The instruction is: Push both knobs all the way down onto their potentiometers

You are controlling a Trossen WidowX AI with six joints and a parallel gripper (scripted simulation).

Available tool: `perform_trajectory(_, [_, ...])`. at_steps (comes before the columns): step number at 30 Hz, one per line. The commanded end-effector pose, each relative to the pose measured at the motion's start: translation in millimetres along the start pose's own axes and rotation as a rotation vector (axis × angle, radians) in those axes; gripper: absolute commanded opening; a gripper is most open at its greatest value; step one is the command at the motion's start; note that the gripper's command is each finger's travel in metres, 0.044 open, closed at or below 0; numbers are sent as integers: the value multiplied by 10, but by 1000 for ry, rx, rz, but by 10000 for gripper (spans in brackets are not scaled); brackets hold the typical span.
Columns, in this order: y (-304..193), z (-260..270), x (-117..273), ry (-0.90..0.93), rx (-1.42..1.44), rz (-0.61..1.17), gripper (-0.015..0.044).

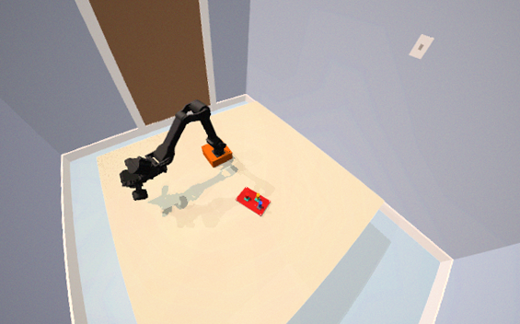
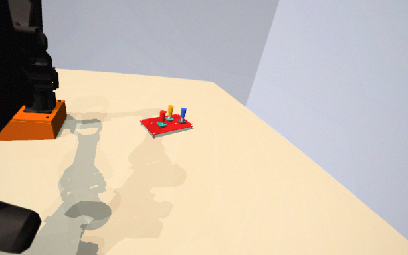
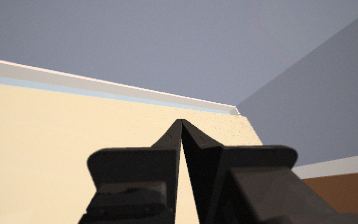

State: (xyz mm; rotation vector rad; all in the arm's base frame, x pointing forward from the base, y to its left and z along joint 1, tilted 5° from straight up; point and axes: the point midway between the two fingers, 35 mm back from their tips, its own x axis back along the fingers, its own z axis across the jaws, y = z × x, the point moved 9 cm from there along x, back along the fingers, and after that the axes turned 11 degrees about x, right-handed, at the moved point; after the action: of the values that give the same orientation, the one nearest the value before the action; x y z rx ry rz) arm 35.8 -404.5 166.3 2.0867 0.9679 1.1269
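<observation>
The red circuit board (image 1: 251,206) (image 2: 176,127) stands on short legs on the table. In the exterior view, a red knob (image 2: 163,116), a yellow knob (image 2: 170,110) and a blue knob (image 2: 183,112) stand upright over their potentiometers. A bit of grey shows under the blue and yellow knobs; the gap under the red one is too small to judge. The red and yellow knobs' potentiometers are teal, the blue one's dark grey. My gripper (image 3: 181,120) is shut and empty, its fingertips touching. It is far from the board, on the left in the top view.
The arm's orange base (image 1: 216,156) (image 2: 30,127) stands on the table behind the board and to its left in the top view. The arm reaches left from it, away from the board. Walls and a brown door (image 1: 145,39) stand beyond the table. The wrist view shows no board.
</observation>
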Motion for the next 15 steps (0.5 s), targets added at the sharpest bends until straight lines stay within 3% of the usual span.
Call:
perform_trajectory(1, [144,201,182,85,77,-30,0])
perform_trajectory(15, [251,937,795,376,421,-56,0])
